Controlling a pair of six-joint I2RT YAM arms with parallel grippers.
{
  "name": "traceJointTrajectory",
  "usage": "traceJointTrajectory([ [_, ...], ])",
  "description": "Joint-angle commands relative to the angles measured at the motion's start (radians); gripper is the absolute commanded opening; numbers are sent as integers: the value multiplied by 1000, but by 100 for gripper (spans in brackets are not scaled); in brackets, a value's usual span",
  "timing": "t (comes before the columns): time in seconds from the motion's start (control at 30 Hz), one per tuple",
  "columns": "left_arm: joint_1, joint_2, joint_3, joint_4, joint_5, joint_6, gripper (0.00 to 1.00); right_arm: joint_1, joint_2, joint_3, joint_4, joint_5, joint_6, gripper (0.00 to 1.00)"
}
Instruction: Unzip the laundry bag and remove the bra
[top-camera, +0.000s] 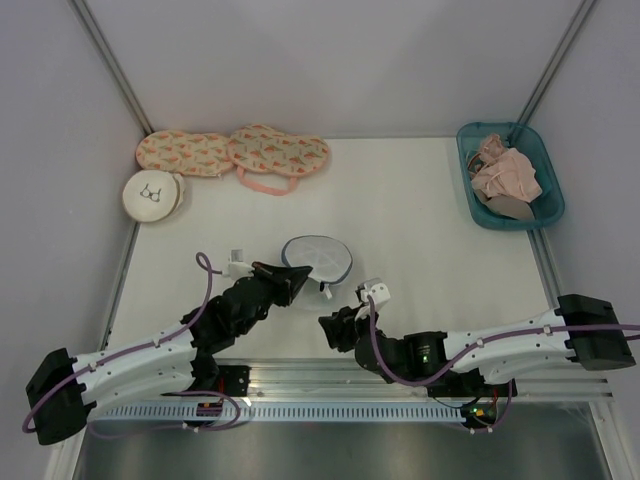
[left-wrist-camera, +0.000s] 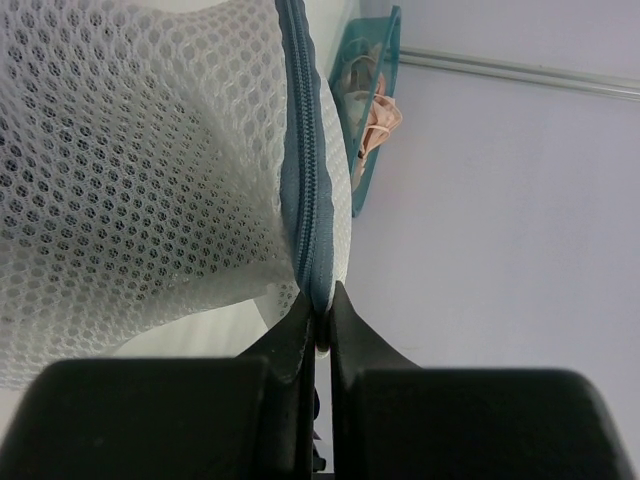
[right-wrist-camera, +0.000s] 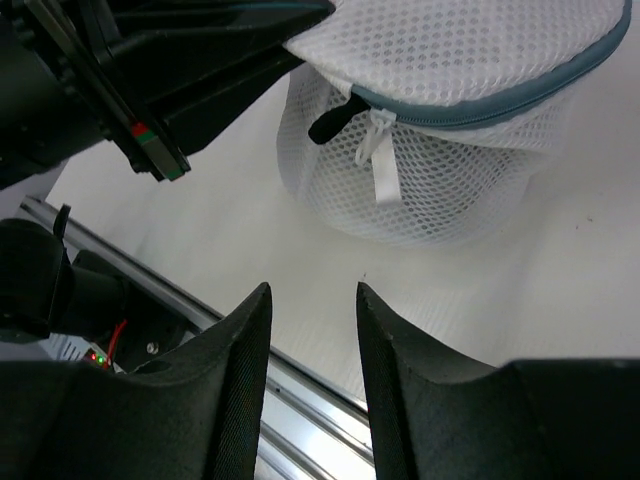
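Note:
The laundry bag (top-camera: 320, 259) is a round white mesh pouch with a grey-blue zipper rim, near the table's middle. My left gripper (top-camera: 300, 277) is shut on the bag's zipper rim (left-wrist-camera: 305, 200) at its near left edge. In the right wrist view the bag (right-wrist-camera: 450, 130) stands ahead, with its white zipper pull tab (right-wrist-camera: 383, 165) hanging at the front and the zipper closed. My right gripper (right-wrist-camera: 312, 292) is open and empty, a little short of the bag, near the front edge (top-camera: 328, 328). The bra is in the teal basket.
Two pink patterned cases (top-camera: 235, 153) and a cream round pouch (top-camera: 153, 194) lie at the back left. A teal basket (top-camera: 470, 180) with pink and beige garments stands at the back right. A metal rail (top-camera: 330, 375) runs along the front edge.

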Motion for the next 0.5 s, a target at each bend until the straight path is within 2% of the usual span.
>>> traceJointTrajectory([
  [0.0, -10, -19, 30, 4, -50, -46, 2, 27, 37, 48, 112, 167, 31, 44],
  [0.13, -15, -42, 20, 3, -47, -52, 2, 46, 14, 23, 105, 280, 106, 39],
  [0.27, -24, -44, 14, 1, -45, -61, 2, 46, -21, -24, 181, 333, 114, 35],
  [0.47, -25, -30, 18, 4, -30, -75, 2, 46, -41, -64, 278, 271, 115, 31],
])
